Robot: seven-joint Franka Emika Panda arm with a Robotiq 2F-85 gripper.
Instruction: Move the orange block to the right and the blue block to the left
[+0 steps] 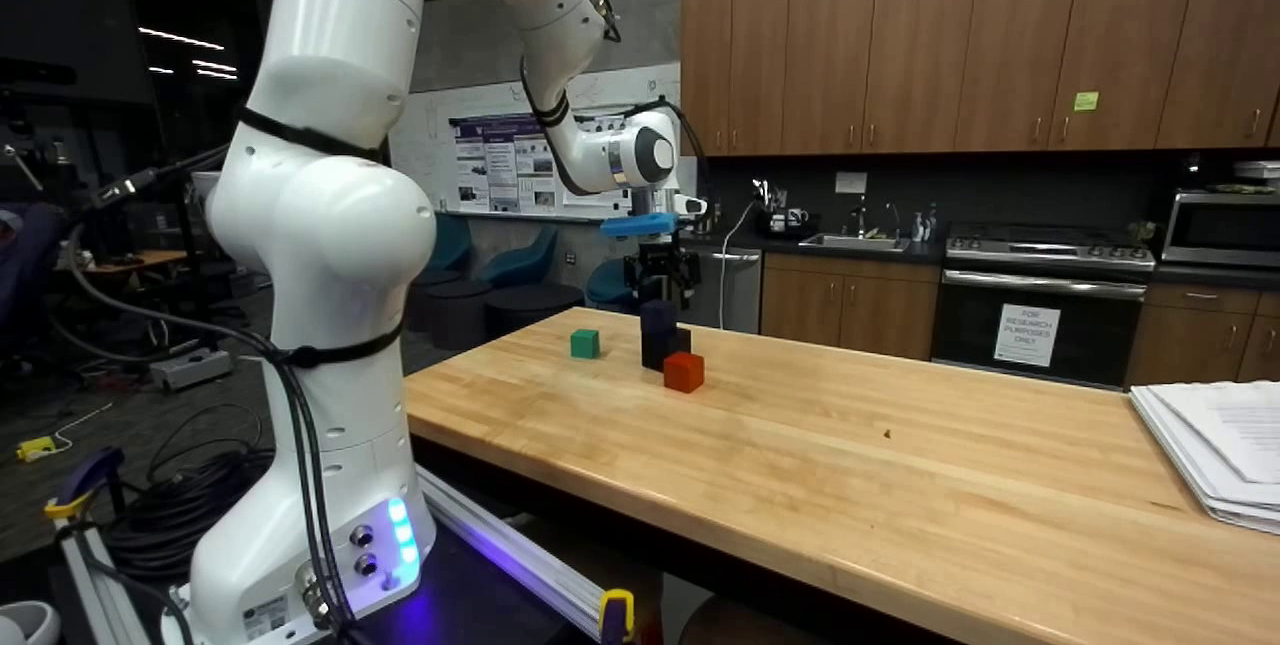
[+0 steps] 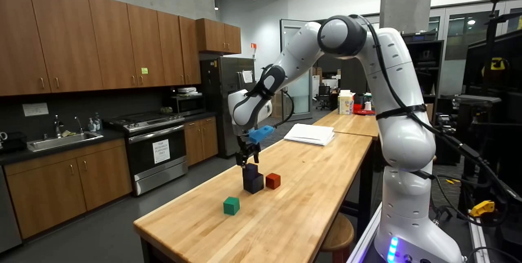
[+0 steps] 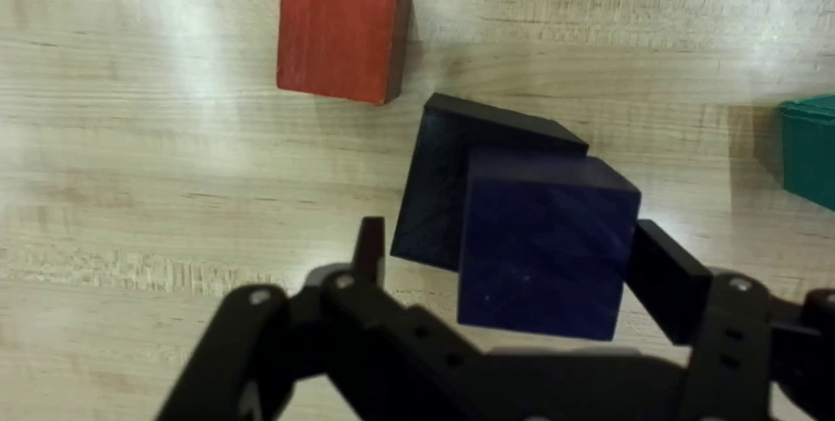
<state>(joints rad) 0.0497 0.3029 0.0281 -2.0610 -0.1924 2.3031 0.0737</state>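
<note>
The blue block [image 3: 541, 251] looks perched off-centre on the black block [image 3: 427, 205] — a lift that should, I'd guess, make it easier to grasp. The orange block [image 3: 336, 36] sits near them, untouched, on the worktop [image 1: 900, 495]. Above, the hand [image 2: 248, 162] points down — spread apart, gripping nothing.

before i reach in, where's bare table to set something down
Widest: the stretch of table between the orange block and the papers, though a dark speck lies there. Smaller: between the green block and the table end nearest it. Crowded: under the gripper, where the blue block sits on the black block, the orange block close by.
</note>
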